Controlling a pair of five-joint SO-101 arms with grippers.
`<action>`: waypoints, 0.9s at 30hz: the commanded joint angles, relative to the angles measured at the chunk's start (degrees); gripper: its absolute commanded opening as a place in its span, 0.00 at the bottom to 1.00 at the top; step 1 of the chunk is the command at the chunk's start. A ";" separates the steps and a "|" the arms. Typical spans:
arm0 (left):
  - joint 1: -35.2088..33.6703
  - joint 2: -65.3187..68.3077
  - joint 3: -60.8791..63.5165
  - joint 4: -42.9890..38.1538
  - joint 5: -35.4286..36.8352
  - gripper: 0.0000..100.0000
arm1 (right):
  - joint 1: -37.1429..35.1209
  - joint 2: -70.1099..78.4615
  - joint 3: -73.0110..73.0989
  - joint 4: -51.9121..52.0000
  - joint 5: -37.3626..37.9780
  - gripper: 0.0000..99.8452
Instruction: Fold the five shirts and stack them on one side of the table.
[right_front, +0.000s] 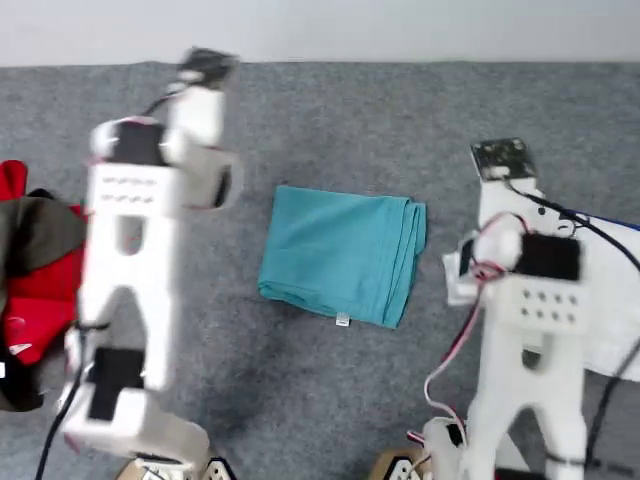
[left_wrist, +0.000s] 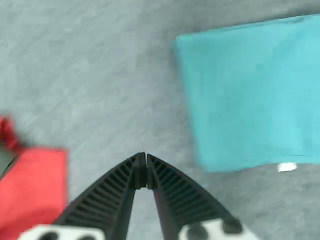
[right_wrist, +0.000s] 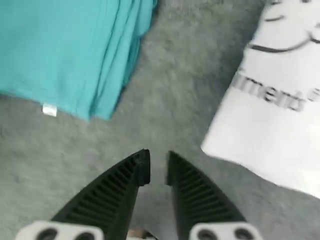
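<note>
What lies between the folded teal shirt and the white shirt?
Bare grey table between teal shirt and white shirt, right gripper above; shown in right wrist view.

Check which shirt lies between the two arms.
The teal shirt, folded into a rectangle in the middle. The red shirt sits heaped at one side, the white printed shirt at the opposite side.
</note>
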 joint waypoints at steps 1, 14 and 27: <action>-8.53 -10.64 6.02 1.23 -2.90 0.00 | -4.26 4.97 -1.05 -7.43 -3.60 0.13; -31.91 -26.55 17.36 1.23 -12.22 0.00 | -13.85 29.76 -14.86 -26.68 -10.64 0.13; -36.04 -26.81 22.99 -0.26 -13.71 0.00 | -12.97 48.92 -33.49 -26.15 -11.08 0.13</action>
